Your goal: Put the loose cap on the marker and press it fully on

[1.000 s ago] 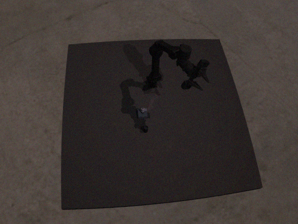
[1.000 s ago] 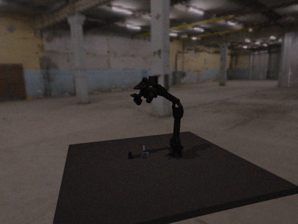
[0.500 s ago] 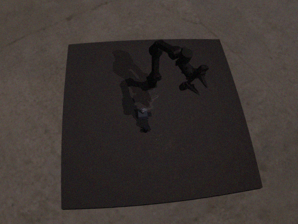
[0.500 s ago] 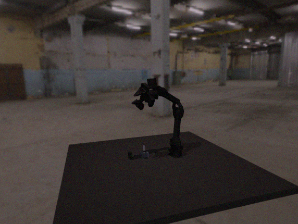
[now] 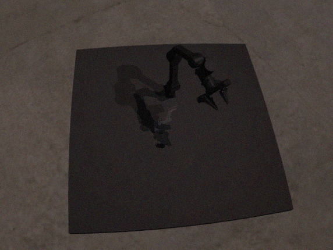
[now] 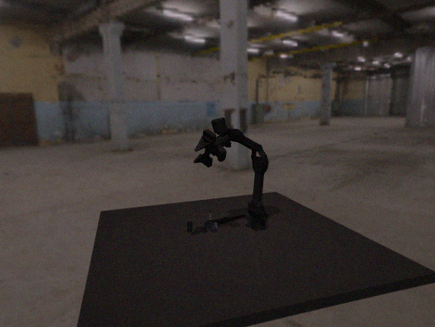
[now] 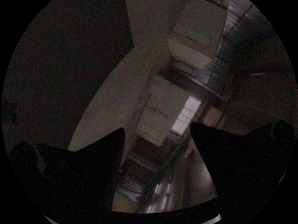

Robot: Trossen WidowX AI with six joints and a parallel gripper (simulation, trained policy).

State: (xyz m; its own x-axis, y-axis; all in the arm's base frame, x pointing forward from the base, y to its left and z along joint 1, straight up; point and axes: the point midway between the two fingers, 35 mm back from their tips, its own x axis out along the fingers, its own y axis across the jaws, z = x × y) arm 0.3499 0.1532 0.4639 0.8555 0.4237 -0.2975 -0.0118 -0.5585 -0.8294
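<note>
Overhead, the hand [image 5: 221, 106] [image 6: 195, 156] [image 7: 158, 130] is held high above the table [image 5: 180, 180] [image 6: 243, 266] [image 7: 65, 60], its fingers spread with nothing pinched. In the exterior view, the marker [image 6: 210, 215] is held upright in its block [image 6: 211, 226]. The dark cap [image 6: 189, 226] is seen standing on the table, apart from the block, at its nine o'clock; the marker's tip is left uncapped.

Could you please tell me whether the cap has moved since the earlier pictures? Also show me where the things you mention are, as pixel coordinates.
No. The cap [image 5: 161, 145] [image 6: 189, 226] stands at the same spot beside the holder block [image 5: 163, 127] [image 6: 212, 226], judged against the table's edges [image 5: 69, 174] [image 6: 91, 266].
</note>
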